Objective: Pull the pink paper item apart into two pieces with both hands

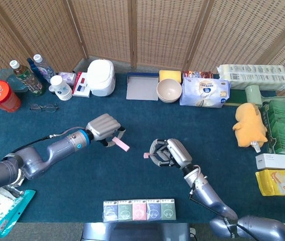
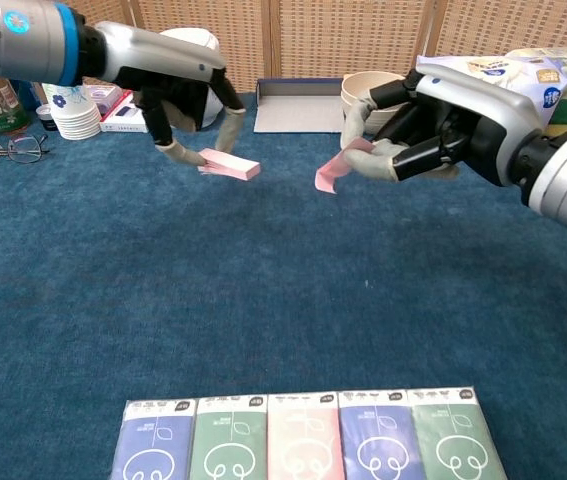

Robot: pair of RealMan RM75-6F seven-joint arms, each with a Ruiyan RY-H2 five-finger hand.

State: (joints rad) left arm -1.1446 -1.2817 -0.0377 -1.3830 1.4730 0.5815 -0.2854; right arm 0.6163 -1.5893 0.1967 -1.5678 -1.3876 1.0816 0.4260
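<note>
Above the blue table (image 1: 217, 135), the left hand (image 1: 103, 127) is pinching the larger pink paper piece (image 2: 229, 165) while the right hand (image 1: 170, 152) is holding the smaller torn strip (image 2: 326, 176), the two well apart in the air. The tear itself appears done; next likely comes setting both pieces down. At the back, stacked bowls (image 1: 169, 91) are sitting apparently empty.

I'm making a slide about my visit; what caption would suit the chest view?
Left hand holds the thick pink paper block and right hand pinches a small pink paper scrap, held apart above blue carpet.
</note>
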